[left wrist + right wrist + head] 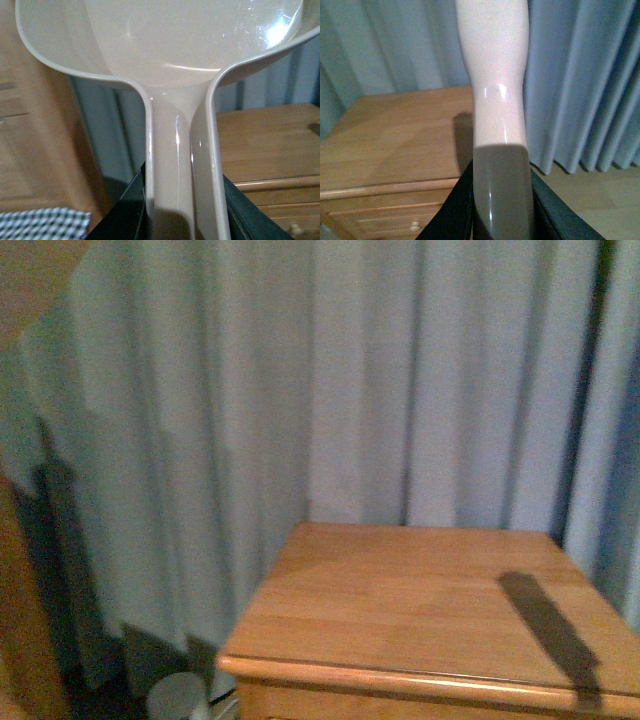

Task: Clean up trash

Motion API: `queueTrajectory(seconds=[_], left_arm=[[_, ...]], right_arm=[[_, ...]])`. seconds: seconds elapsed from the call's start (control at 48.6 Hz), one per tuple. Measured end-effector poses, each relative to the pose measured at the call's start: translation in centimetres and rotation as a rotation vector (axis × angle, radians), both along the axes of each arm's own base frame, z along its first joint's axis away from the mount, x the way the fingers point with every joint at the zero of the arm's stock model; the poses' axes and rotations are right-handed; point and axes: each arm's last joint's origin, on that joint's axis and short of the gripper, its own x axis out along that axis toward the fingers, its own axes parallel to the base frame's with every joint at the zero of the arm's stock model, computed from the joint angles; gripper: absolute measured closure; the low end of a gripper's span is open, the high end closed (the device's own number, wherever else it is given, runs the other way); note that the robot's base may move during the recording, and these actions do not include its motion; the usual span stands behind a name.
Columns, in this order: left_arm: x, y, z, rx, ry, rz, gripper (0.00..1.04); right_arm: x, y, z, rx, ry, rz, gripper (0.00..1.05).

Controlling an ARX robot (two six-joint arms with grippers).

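Note:
In the left wrist view my left gripper point(182, 215) is shut on the handle of the pale pink dustpan point(165, 40); its scoop fills the upper part of the view and looks empty. In the right wrist view my right gripper point(502, 215) is shut on the pale pink brush point(497, 90) handle, which runs straight up; its bristles are out of view. The crumpled white tissue trash shows in no view. Neither arm shows in the front view.
A wooden nightstand point(420, 610) stands ahead against pale blue curtains point(300, 380); it also shows in the left wrist view point(270, 145) and the right wrist view point(395, 130), with drawers. A white round object point(178, 695) sits on the floor left of it. A checked cloth point(42, 224) lies low.

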Motion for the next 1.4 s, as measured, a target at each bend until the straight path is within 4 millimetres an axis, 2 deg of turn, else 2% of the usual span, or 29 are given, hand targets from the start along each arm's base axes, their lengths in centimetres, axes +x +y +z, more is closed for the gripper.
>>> queueTrajectory(seconds=[1.4], left_arm=[[-0.03, 0.12, -0.17, -0.009, 0.004, 0.022, 0.79]], right_arm=[[0.1, 0.17, -0.01, -0.005, 0.008, 0.022, 0.84]])
